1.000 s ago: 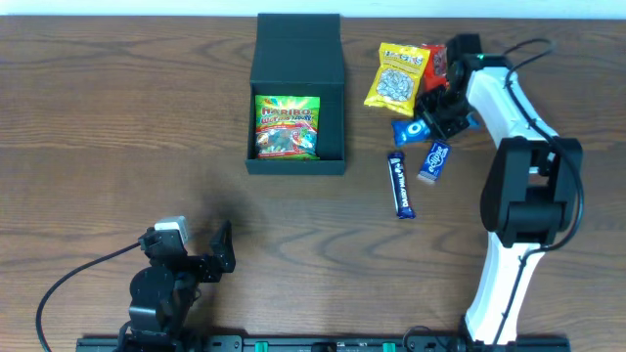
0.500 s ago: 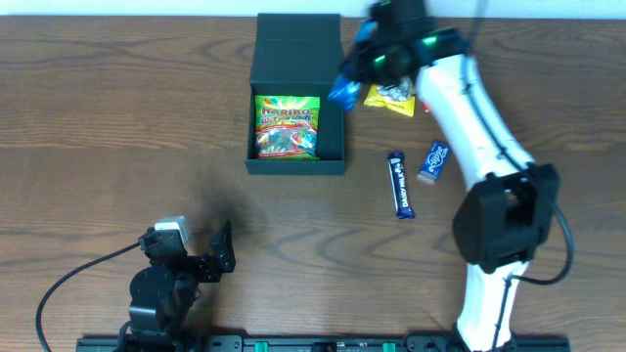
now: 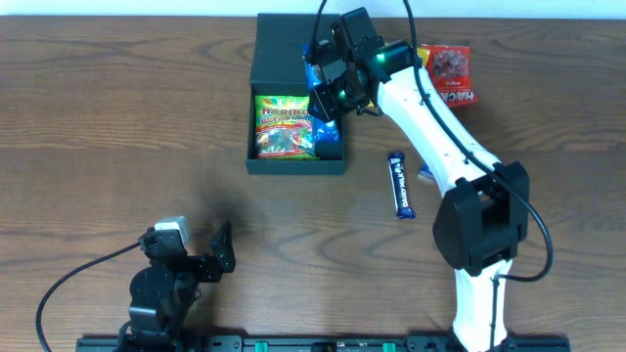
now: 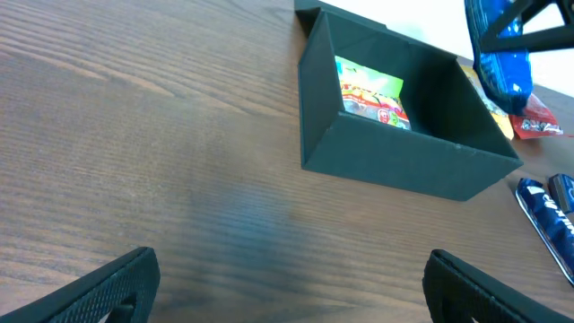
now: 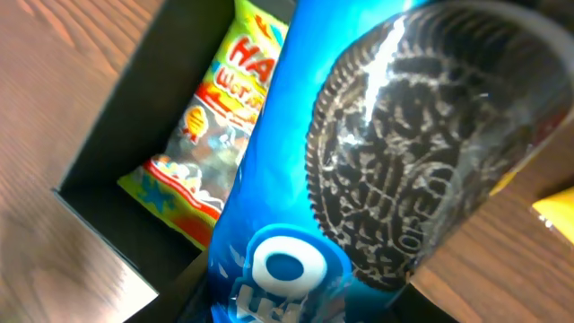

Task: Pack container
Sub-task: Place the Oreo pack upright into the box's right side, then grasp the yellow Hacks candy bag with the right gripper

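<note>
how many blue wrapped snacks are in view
3: an Oreo pack in the right pincer over the container, a bar on the table right of it, and another beside that, mostly hidden under the arm.

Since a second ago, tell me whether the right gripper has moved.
Yes. The right gripper, shut on the Oreo pack, has swung left, from well right of the box to above its right wall.

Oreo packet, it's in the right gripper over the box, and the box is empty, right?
Not quite. The box is not empty: a Haribo bag lies in it, as the overhead view shows. The Oreo packet is indeed in the right gripper over the box.
</note>
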Robot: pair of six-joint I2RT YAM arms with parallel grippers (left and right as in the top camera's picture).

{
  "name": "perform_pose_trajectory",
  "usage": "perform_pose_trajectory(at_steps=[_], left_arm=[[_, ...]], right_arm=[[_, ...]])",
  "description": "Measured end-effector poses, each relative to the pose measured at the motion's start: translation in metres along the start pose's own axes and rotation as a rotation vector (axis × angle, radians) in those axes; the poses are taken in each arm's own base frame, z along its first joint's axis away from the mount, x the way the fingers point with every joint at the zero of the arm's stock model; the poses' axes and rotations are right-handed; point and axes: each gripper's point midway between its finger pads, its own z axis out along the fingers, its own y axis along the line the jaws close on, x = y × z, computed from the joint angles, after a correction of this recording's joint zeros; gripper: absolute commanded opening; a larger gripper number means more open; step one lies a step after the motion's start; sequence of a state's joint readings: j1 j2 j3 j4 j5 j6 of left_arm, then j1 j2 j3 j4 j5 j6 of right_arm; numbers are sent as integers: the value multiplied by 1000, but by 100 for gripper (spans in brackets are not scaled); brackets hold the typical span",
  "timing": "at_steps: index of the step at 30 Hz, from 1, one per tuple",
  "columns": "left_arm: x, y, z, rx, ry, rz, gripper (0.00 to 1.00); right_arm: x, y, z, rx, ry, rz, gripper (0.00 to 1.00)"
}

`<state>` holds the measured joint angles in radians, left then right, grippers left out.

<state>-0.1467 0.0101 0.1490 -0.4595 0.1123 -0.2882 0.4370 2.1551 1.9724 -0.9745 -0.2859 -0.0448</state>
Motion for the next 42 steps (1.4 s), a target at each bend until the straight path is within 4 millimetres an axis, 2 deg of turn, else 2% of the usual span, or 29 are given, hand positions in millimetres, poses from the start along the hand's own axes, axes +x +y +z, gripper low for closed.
perform_pose_trajectory(at_steps=[2, 3, 5, 6, 10, 12, 15, 19, 24, 27, 30, 34, 39, 40, 42], left_arm=[[0, 0, 0, 0, 0, 0, 95], [0, 0, 0, 0, 0, 0, 95], [0, 0, 0, 0, 0, 0, 95], [0, 0, 0, 0, 0, 0, 95], [0, 0, 0, 0, 0, 0, 95], [0, 0, 0, 0, 0, 0, 95], [0, 0, 0, 0, 0, 0, 95], [0, 0, 0, 0, 0, 0, 95], [0, 0, 0, 0, 0, 0, 95], [0, 0, 0, 0, 0, 0, 95], [0, 0, 0, 0, 0, 0, 95], [0, 0, 0, 0, 0, 0, 95], [0, 0, 0, 0, 0, 0, 95], [0, 0, 0, 0, 0, 0, 95], [0, 0, 0, 0, 0, 0, 95]], right_arm=[[4, -1, 2, 3, 19, 6, 42], [7, -1, 3, 4, 27, 10, 48], [11, -2, 5, 6, 46, 28, 78], [13, -2, 6, 7, 56, 34, 84], [14, -3, 6, 8, 59, 86, 94], [15, -4, 6, 11, 62, 127, 92], [12, -8, 1, 17, 53, 202, 84], [-3, -27, -13, 61, -2, 319, 86], [-18, -88, -35, 254, -123, 509, 87], [-24, -122, -39, 335, -187, 575, 86], [-24, -153, -30, 392, -218, 623, 87], [-15, -190, -1, 450, -216, 671, 89], [-6, -219, 36, 484, -212, 688, 88], [-3, -222, 41, 489, -206, 690, 86], [3, -225, 51, 496, -185, 687, 72]])
